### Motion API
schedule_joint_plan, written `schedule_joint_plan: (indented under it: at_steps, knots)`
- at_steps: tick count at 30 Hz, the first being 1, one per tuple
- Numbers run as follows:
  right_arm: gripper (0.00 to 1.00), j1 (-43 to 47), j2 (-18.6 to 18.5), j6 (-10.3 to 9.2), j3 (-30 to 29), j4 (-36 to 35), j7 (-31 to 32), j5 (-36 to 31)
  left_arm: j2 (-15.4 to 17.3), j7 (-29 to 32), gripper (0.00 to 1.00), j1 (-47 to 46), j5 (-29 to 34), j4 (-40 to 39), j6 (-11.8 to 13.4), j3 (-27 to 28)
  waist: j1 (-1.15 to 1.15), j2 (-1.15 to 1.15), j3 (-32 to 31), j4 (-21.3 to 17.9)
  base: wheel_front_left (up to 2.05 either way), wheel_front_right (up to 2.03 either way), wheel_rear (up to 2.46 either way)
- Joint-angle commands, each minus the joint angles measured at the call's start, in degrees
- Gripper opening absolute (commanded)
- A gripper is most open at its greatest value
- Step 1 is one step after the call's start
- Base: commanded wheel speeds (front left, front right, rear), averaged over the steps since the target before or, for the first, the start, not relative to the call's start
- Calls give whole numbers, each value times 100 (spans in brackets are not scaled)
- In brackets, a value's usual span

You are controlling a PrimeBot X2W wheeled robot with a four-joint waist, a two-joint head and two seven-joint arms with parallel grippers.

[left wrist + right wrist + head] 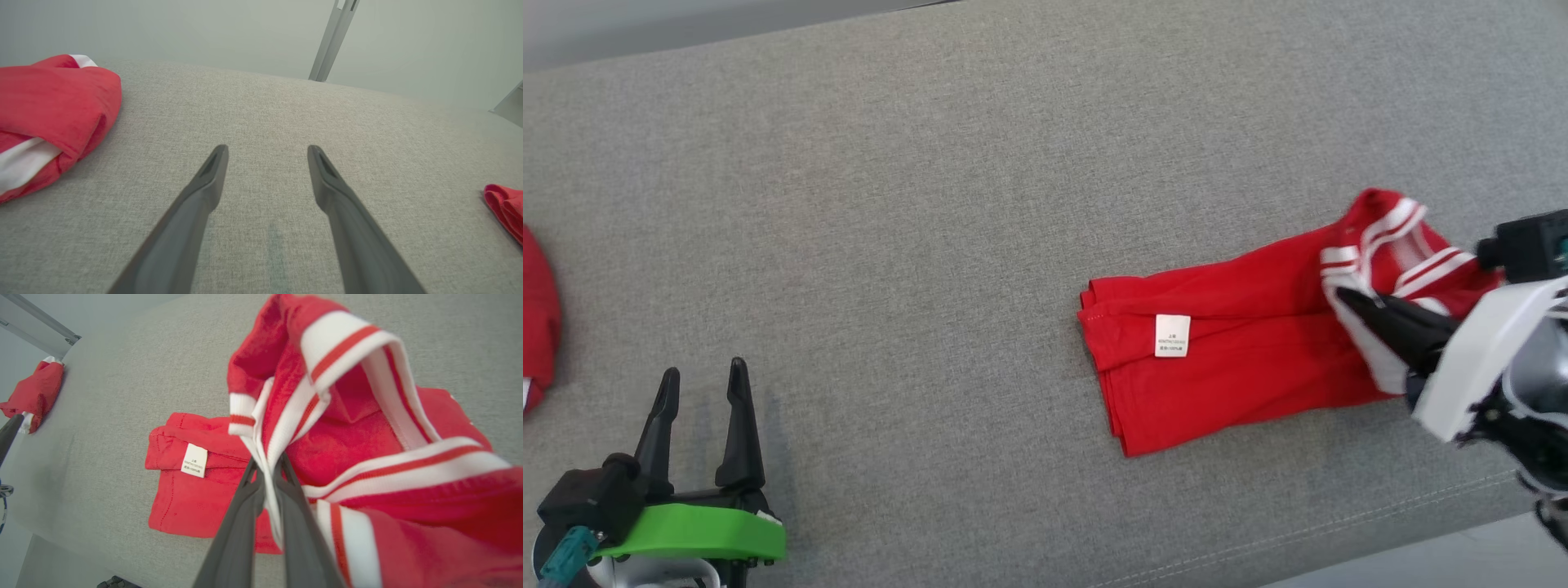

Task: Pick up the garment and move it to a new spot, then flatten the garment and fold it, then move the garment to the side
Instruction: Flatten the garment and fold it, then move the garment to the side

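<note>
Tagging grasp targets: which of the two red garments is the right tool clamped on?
The folded garment with the white tag, on the right: the right tool pinches its striped trim. The other garment lies bunched at the left edge, untouched.

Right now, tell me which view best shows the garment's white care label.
The right wrist view: the care label shows largest there, flat on the folded red garment, unobstructed. The head view shows it smaller but clear. The left wrist view catches the garment's red corner.
</note>
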Motion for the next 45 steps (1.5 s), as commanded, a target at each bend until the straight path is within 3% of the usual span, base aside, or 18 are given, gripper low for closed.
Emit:
schedule_joint_plan:
  at_steps: [1,5,6,11,17,18,19,20,26,28,32,36,39,45]
  knots:
    - [0,-15,347,2,252,-189,75,-181,4,-22,100,18,29,35,-38,9,0,0,13,-62,0,0,0]
    - [0,-270,1182,2,798,-39,141,-813,-26,-21,100,-112,78,138,-103,-64,0,0,40,-106,0,0,0]
    - [0,-270,1182,2,798,-39,141,-813,-26,-21,100,-112,78,138,-103,-64,0,0,40,-106,0,0,0]
    - [0,-573,2079,3,1142,630,-44,-1515,-28,-20,100,-250,118,255,-159,-129,0,0,69,-50,0,0,0]
    - [0,-760,2456,3,1322,1216,-204,-1968,-38,-13,100,-263,78,357,-158,-135,0,0,62,78,0,0,0]
    - [31,-774,2480,3,1374,1243,-199,-1979,-49,-13,100,-243,70,375,-153,-123,0,0,55,90,0,0,0]
    - [93,-786,2486,3,1442,1232,-184,-1968,-59,-14,100,-220,63,391,-151,-121,0,0,44,99,0,0,0]
    - [100,-798,2486,2,1473,1188,-220,-1946,-66,-14,100,-199,60,398,-153,-117,0,0,33,102,0,0,0]
    - [100,-618,2356,2,1171,346,-538,-1569,-89,-18,100,-55,20,379,-115,-25,0,0,-75,72,0,0,0]
    - [100,-437,2265,2,803,-54,-434,-1372,-93,-18,100,-9,19,327,-103,17,0,0,-104,35,0,0,0]
    - [100,-102,1734,2,-234,-539,90,-1352,-106,-19,100,55,32,185,-77,111,0,0,-25,-52,0,0,0]
    - [100,147,1379,2,-1155,-419,611,-1459,-89,-18,100,-18,79,112,-125,66,0,0,184,-99,0,0,0]
    - [100,132,1321,2,-1612,-124,795,-1481,-58,13,100,-134,101,82,-139,15,0,0,365,-107,0,0,0]
    - [100,-90,1363,2,-1520,503,1070,-1258,14,61,100,-320,128,49,-164,-40,0,0,642,-24,0,0,0]
